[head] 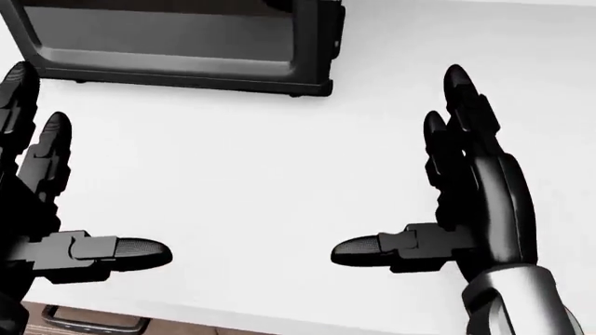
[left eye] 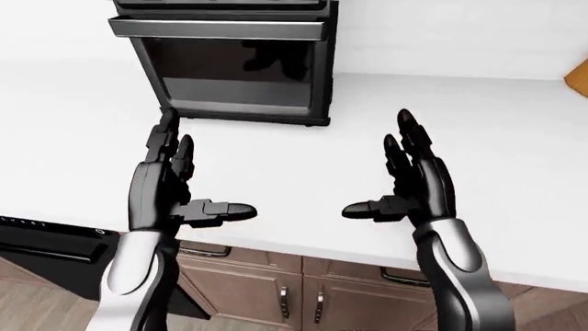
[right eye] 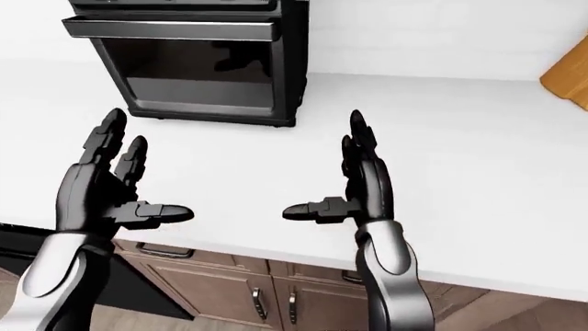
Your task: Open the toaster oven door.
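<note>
Standing on the white counter (left eye: 515, 138) at the top of the left-eye view, left of centre, the toaster oven (left eye: 229, 62) shows us a black body with a dark glass door (left eye: 240, 69) and a silver bar handle (left eye: 216, 29) running across the upper edge of that door. The door sits flush with the body, shut. A faint dark reflection shows in the glass. Small feet lift the oven's lower edge just off the counter.

We hold both hands over the counter, well short of the oven and touching nothing. Our left hand (left eye: 170, 186) has its two long fingers pointing up toward the oven and its thumb stretched sideways toward the middle of the view; it grips nothing. Our right hand (left eye: 413, 183) mirrors it, fingers spread and thumb pointing inward, also holding nothing. The two thumbs point at each other with a wide gap of bare counter between them.

The head view is tighter: it shows only the oven's lower edge and corner at the top, and our hands large at either side. The eye views show more, including the brown cabinet doors (right eye: 267, 296) under the counter, a black appliance (left eye: 46, 245) at lower left, and a tan wooden object (right eye: 570, 72) at the right edge of the right-eye view, cut off so we cannot tell what it is.
</note>
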